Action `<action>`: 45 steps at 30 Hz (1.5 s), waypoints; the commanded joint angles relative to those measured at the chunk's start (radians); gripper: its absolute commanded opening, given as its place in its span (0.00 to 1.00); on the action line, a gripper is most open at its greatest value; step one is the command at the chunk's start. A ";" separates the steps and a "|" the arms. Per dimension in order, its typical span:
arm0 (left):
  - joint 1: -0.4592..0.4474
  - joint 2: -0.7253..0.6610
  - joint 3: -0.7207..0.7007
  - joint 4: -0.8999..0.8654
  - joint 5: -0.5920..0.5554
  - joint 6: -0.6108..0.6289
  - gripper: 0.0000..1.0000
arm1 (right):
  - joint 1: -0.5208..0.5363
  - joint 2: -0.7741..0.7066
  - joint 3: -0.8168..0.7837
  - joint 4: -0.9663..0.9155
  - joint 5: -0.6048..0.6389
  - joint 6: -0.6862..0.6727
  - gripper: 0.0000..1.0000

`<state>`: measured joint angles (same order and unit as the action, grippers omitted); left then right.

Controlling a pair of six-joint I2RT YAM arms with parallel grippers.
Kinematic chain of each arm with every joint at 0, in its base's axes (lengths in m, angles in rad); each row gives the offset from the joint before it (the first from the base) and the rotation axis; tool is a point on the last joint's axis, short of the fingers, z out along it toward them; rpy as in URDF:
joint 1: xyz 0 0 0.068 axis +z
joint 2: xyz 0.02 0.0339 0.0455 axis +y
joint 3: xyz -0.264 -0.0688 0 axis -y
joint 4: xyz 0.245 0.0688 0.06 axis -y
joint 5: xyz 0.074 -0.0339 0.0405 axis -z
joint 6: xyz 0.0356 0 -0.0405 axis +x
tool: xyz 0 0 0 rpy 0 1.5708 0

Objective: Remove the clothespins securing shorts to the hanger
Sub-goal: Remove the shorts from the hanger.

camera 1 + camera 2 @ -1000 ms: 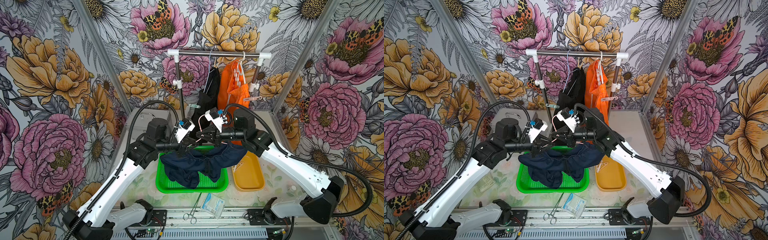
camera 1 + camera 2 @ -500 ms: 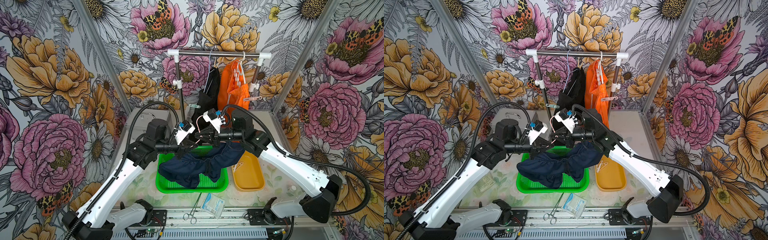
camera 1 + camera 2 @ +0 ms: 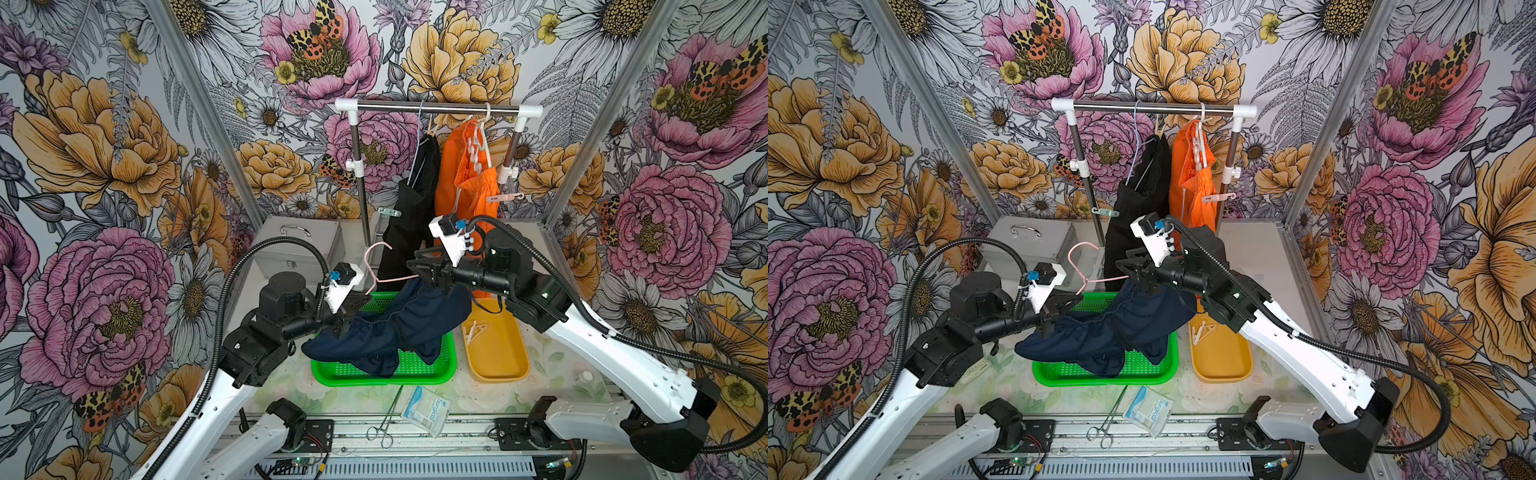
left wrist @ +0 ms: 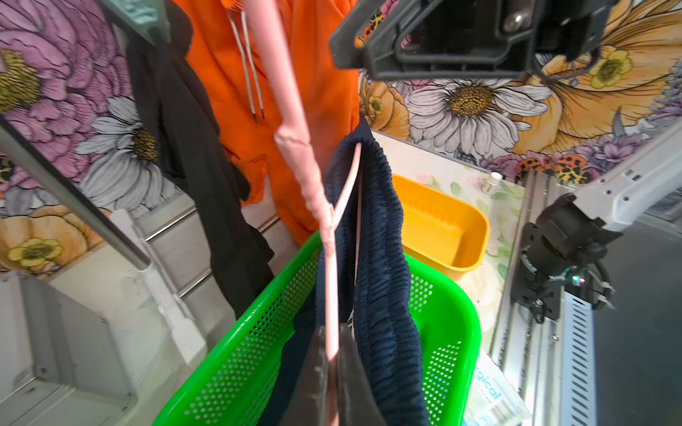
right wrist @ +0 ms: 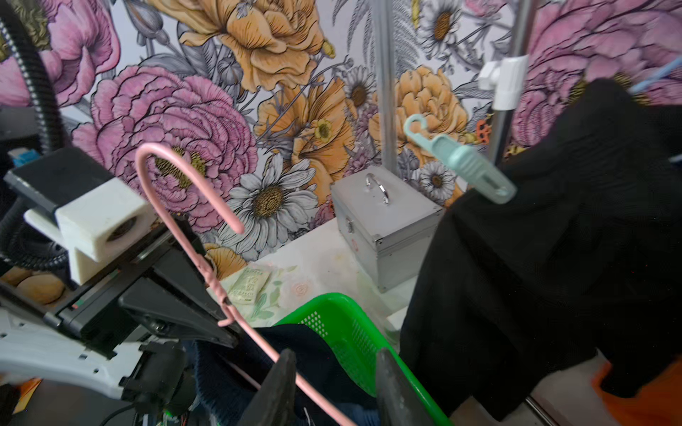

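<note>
Grips the pink hanger with the left gripper, fingers pressed tight together on the wire just below the twisted neck, above the far left corner of the green basket. Sets the right gripper at the hanger's right end, fingers parted with a clear gap. Runs the wire between them, close against one, clamped by neither. Drapes the navy shorts over the hanger between the two grippers, waistband bunched along the wire, legs sagging into the basket. Shows a few pale clothespins lying in the yellow tray, just right of the basket. Hangs the black shorts and orange shorts side by side from the rail at the far side. Carries a teal clothespin at the black pair's left edge and a pink clothespin at the orange pair's right edge.
</note>
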<state>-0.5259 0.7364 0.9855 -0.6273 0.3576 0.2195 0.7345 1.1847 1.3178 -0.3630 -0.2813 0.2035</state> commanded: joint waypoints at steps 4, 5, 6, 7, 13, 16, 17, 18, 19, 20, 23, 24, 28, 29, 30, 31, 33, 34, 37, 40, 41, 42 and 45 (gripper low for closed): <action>0.009 -0.123 -0.076 0.213 -0.117 -0.002 0.00 | 0.022 -0.073 -0.036 -0.089 0.316 0.137 0.38; 0.010 -0.132 -0.084 0.228 -0.116 -0.005 0.00 | 0.029 -0.068 -0.033 -0.105 0.344 0.157 0.38; 0.010 -0.137 -0.089 0.237 -0.112 -0.005 0.00 | 0.036 -0.061 -0.027 -0.117 0.367 0.174 0.38; 0.011 -0.138 -0.090 0.240 -0.109 -0.003 0.00 | 0.042 -0.052 -0.020 -0.127 0.384 0.191 0.38; 0.015 -0.121 -0.091 0.242 -0.076 -0.021 0.00 | 0.121 0.032 0.080 -0.187 0.444 0.220 0.43; 0.022 -0.112 -0.091 0.248 -0.099 -0.045 0.00 | 0.151 0.056 0.118 -0.195 0.452 0.224 0.47; 0.025 -0.110 -0.093 0.252 -0.114 -0.053 0.00 | 0.159 0.059 0.125 -0.195 0.455 0.224 0.49; 0.027 -0.109 -0.094 0.255 -0.124 -0.059 0.00 | 0.166 0.058 0.126 -0.195 0.459 0.226 0.50; 0.030 -0.107 -0.096 0.259 -0.132 -0.067 0.00 | 0.170 0.059 0.126 -0.194 0.460 0.227 0.53; 0.034 -0.104 -0.096 0.261 -0.134 -0.071 0.00 | 0.172 0.058 0.127 -0.194 0.460 0.229 0.54; 0.041 -0.095 -0.098 0.269 -0.109 -0.072 0.00 | 0.180 0.063 0.128 -0.194 0.457 0.235 0.58; 0.042 -0.091 -0.097 0.272 -0.101 -0.072 0.00 | 0.181 0.071 0.129 -0.195 0.456 0.237 0.59; 0.043 -0.086 -0.094 0.268 -0.081 -0.069 0.00 | 0.183 0.109 0.142 -0.198 0.474 0.240 0.61; 0.043 -0.084 -0.093 0.264 -0.074 -0.067 0.00 | 0.183 0.124 0.154 -0.202 0.475 0.238 0.62; 0.043 -0.084 -0.091 0.257 -0.065 -0.063 0.00 | 0.183 0.142 0.168 -0.209 0.480 0.236 0.61; 0.042 -0.083 -0.089 0.251 -0.057 -0.059 0.00 | 0.183 0.158 0.183 -0.216 0.486 0.234 0.61; 0.043 -0.084 -0.084 0.229 -0.043 -0.052 0.00 | 0.181 0.189 0.211 -0.237 0.519 0.232 0.60; 0.043 -0.086 -0.081 0.218 -0.038 -0.046 0.00 | 0.180 0.200 0.221 -0.247 0.539 0.232 0.58; 0.043 -0.093 -0.080 0.200 -0.018 -0.032 0.00 | 0.172 0.227 0.242 -0.265 0.583 0.234 0.49; 0.042 -0.102 -0.085 0.197 -0.026 -0.028 0.00 | 0.166 0.237 0.250 -0.283 0.619 0.238 0.35; 0.044 -0.105 -0.087 0.194 -0.035 -0.024 0.00 | 0.163 0.236 0.247 -0.287 0.628 0.240 0.30; 0.043 -0.109 -0.086 0.187 -0.042 -0.018 0.00 | 0.160 0.232 0.242 -0.289 0.634 0.241 0.25; 0.043 -0.117 -0.079 0.157 -0.048 0.004 0.00 | 0.144 0.212 0.218 -0.295 0.659 0.252 0.08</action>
<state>-0.4923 0.6487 0.8879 -0.4839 0.2996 0.1875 0.9016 1.4204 1.5330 -0.6373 0.3019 0.4465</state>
